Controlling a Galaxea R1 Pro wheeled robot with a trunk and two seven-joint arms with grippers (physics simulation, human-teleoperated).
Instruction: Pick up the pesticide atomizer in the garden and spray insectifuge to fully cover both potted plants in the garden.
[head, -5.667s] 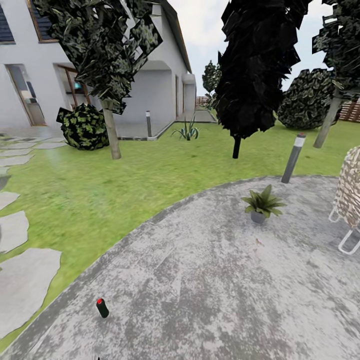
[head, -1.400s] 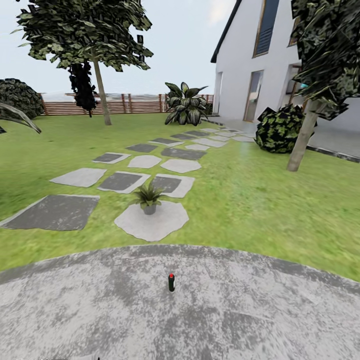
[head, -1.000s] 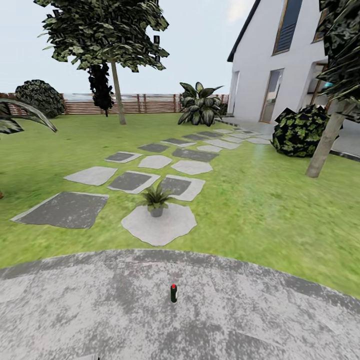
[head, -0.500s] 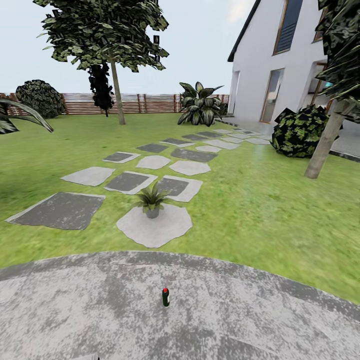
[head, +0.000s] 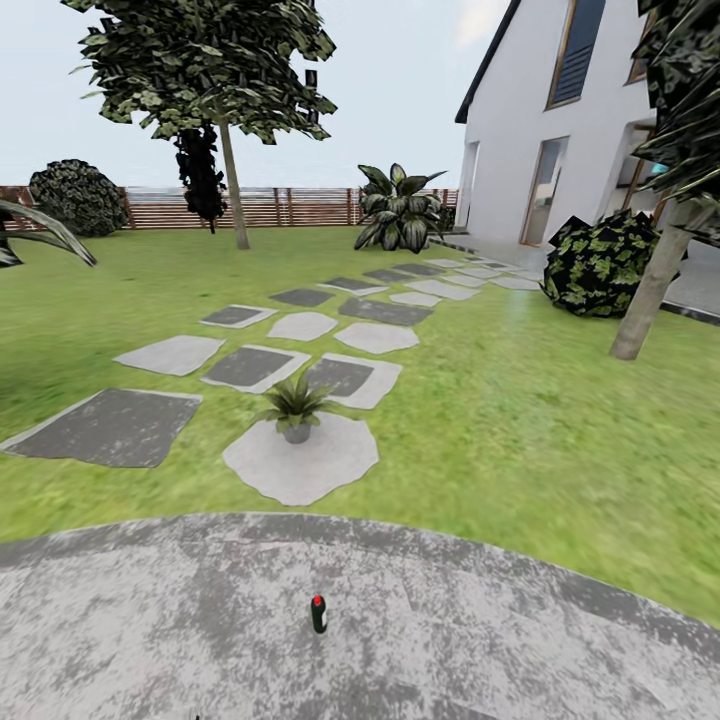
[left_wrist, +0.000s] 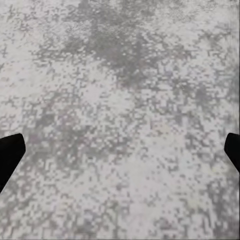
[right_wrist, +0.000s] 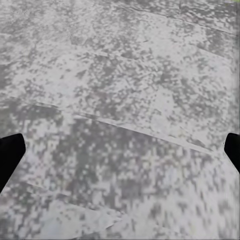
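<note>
My left fingers (left_wrist: 120, 150) were spread wide apart above the stone patio (head: 500, 640), grasping nothing. Left of the spray bottle, flat stepping stones (head: 110, 428) lay in the lawn (head: 520, 420). The spray bottle (head: 318, 614) stood upright on the patio, near its edge. Beyond it, a potted plant (head: 295, 408) sat on the nearest stepping stone. Right of the bottle, my right fingers (right_wrist: 120, 150) were likewise released over bare patio.
</note>
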